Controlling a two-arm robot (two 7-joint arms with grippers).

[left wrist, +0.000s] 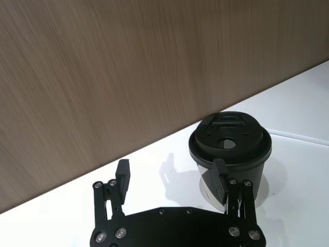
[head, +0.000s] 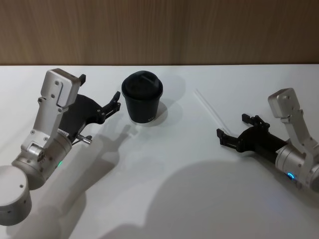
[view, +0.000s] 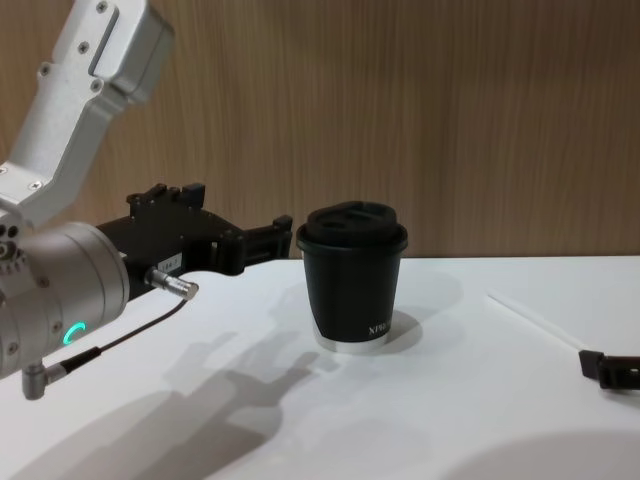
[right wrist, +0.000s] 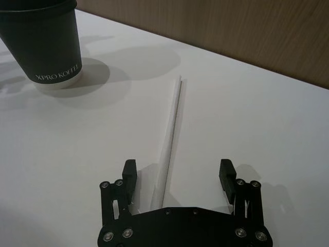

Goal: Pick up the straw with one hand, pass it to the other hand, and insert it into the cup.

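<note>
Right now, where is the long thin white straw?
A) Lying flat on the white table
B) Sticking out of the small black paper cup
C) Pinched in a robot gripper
A: the long thin white straw lies flat on the white table, just ahead of the open right gripper and apart from the small black paper cup.

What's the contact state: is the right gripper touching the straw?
Apart. The right wrist view shows the right gripper open astride the straw, with bare table between the straw and each of its fingers.
</note>
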